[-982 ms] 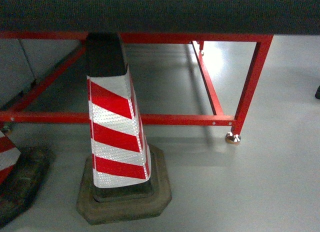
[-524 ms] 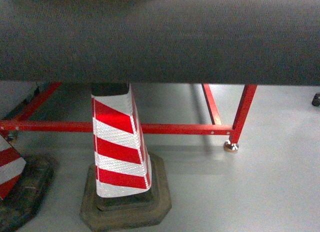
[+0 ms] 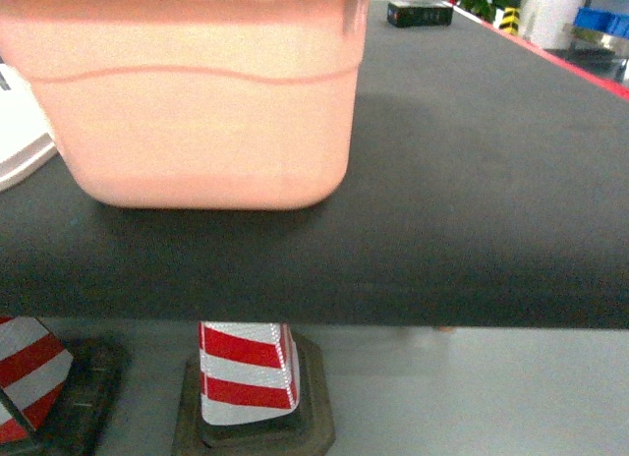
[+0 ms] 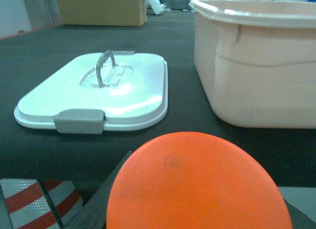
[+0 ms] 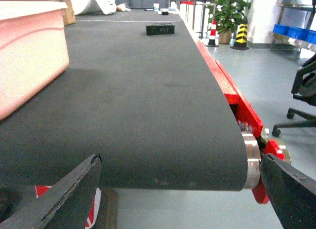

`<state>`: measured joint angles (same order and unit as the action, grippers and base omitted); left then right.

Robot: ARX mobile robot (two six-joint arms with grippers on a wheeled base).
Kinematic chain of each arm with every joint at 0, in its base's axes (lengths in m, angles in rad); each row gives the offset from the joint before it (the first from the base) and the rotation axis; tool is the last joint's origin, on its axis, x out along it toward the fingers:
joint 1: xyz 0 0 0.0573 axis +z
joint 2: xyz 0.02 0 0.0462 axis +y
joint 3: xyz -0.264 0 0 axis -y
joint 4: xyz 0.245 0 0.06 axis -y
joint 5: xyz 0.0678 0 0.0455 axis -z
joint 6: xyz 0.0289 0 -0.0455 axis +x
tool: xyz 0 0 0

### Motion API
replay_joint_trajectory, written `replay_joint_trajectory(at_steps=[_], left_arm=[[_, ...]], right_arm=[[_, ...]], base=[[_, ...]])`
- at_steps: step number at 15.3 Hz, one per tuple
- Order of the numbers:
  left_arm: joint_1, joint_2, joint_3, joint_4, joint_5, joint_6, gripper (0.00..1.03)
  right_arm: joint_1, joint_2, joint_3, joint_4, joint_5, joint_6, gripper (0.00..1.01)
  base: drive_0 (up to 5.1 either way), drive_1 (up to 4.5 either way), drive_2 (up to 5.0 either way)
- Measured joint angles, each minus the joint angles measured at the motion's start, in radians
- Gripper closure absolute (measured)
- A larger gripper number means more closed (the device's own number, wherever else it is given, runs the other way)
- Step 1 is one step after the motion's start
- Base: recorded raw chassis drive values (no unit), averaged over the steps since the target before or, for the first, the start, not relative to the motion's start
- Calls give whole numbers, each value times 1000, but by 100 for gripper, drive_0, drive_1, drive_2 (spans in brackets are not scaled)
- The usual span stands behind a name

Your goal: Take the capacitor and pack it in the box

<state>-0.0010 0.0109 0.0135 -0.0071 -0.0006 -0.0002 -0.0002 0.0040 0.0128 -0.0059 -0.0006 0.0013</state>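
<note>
The box [image 3: 197, 112] is a pale peach-pink tub standing open on the black table top [image 3: 472, 181], also seen in the left wrist view [image 4: 256, 66] and the right wrist view [image 5: 29, 51]. Its white lid [image 4: 98, 91], with a grey latch and handle, lies flat to the box's left. An orange disc, the capacitor [image 4: 197, 184], fills the bottom of the left wrist view. My left gripper [image 4: 197, 214] is shut on it and one dark finger [image 4: 106, 199] shows beside it. My right gripper [image 5: 182, 189] hangs open before the table's near edge. Neither gripper shows in the head view.
Red-and-white striped cones [image 3: 246, 377] [image 3: 29, 377] stand on the floor under the table. A small black block [image 5: 160, 28] lies far back on the table. A cardboard carton [image 4: 101, 7] sits at the far end. An office chair [image 5: 303, 91] and blue bins [image 5: 296, 31] stand to the right.
The head view has risen from the red frame beneath the table to the table top, and the box has come into view.
</note>
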Motion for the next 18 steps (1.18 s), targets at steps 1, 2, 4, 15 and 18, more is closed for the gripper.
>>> replay_joint_trajectory(at_steps=[1, 2, 4, 15, 18], left_arm=[[0, 0, 0, 0, -1, 0, 60], [0, 0, 0, 0, 1, 1, 60], [0, 0, 0, 6, 1, 1, 60], [0, 0, 0, 0, 0, 1, 60], [0, 0, 0, 0, 0, 1, 60]], right_arm=[[0, 0, 0, 1, 0, 0, 3], [0, 0, 0, 1, 1, 2, 3], [0, 0, 0, 4, 1, 2, 3], [0, 0, 0, 0, 1, 2, 3], [0, 0, 0, 0, 1, 1, 3]], base=[[0, 0, 0], [0, 0, 0], [0, 0, 0], [0, 0, 0], [0, 0, 0]])
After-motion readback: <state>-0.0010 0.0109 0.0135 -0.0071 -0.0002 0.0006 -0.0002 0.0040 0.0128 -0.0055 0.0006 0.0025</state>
